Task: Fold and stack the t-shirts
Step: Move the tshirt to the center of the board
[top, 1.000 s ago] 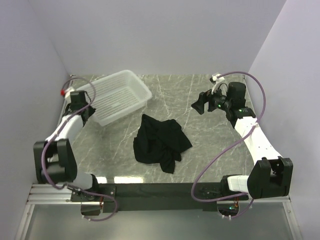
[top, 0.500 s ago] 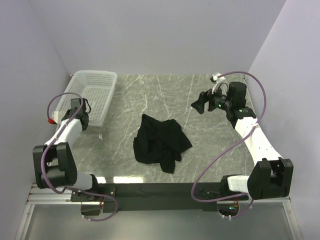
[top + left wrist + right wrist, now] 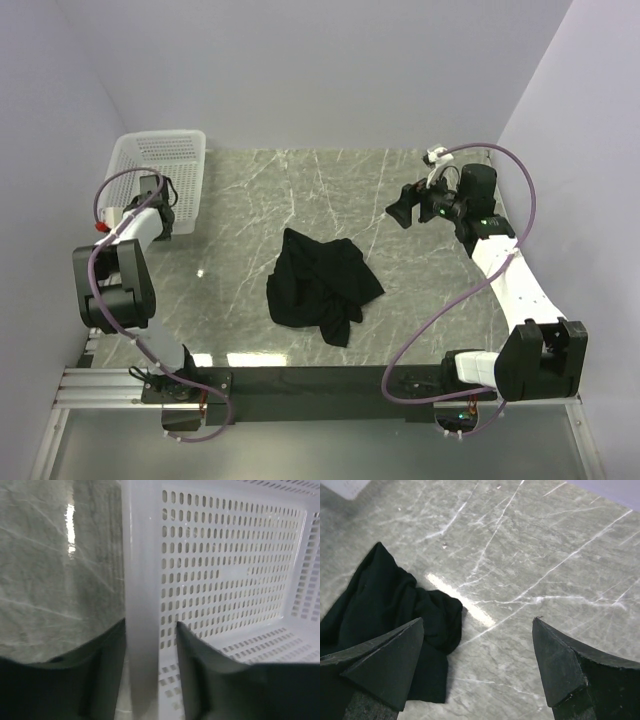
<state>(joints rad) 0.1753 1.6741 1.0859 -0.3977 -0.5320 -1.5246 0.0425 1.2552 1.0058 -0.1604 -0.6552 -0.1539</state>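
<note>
One black t-shirt (image 3: 320, 285) lies crumpled in the middle of the grey marble table; the right wrist view shows it as dark folds (image 3: 385, 595) at the lower left. My right gripper (image 3: 398, 212) hovers above the table to the right of the shirt, wide open (image 3: 477, 622), with only bare table between its fingers. My left gripper (image 3: 163, 215) is at the far left by the white mesh basket (image 3: 160, 170). Its fingers straddle the basket's rim (image 3: 142, 580). The left finger lies against the rim, and a strip of mesh shows before the right finger (image 3: 187, 650).
The basket sits upright in the back left corner, against the left wall (image 3: 60, 150). The right wall (image 3: 580, 150) runs close behind my right arm. A black rail (image 3: 320, 380) carries both arm bases along the near edge.
My left arm has swung the basket from the back of the table into the left corner, and its jaws have eased apart. The shirt and right arm stayed put.
</note>
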